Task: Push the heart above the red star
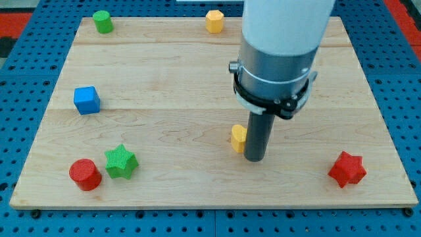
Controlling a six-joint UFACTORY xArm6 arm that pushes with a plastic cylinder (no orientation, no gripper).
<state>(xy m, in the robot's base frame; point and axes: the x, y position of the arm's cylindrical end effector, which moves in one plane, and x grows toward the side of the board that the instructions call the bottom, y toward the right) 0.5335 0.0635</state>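
Observation:
The yellow heart (238, 137) lies near the board's middle, partly hidden behind my rod. My tip (254, 158) rests on the board right against the heart's right side. The red star (346, 169) lies at the view's lower right, well to the right of the tip and slightly lower than the heart.
A blue cube (87, 100) sits at the left. A green star (120, 161) and a red cylinder (85, 174) lie at the lower left. A green cylinder (102, 21) and a yellow hexagon block (214, 20) stand along the top edge. The arm's body hides the top right.

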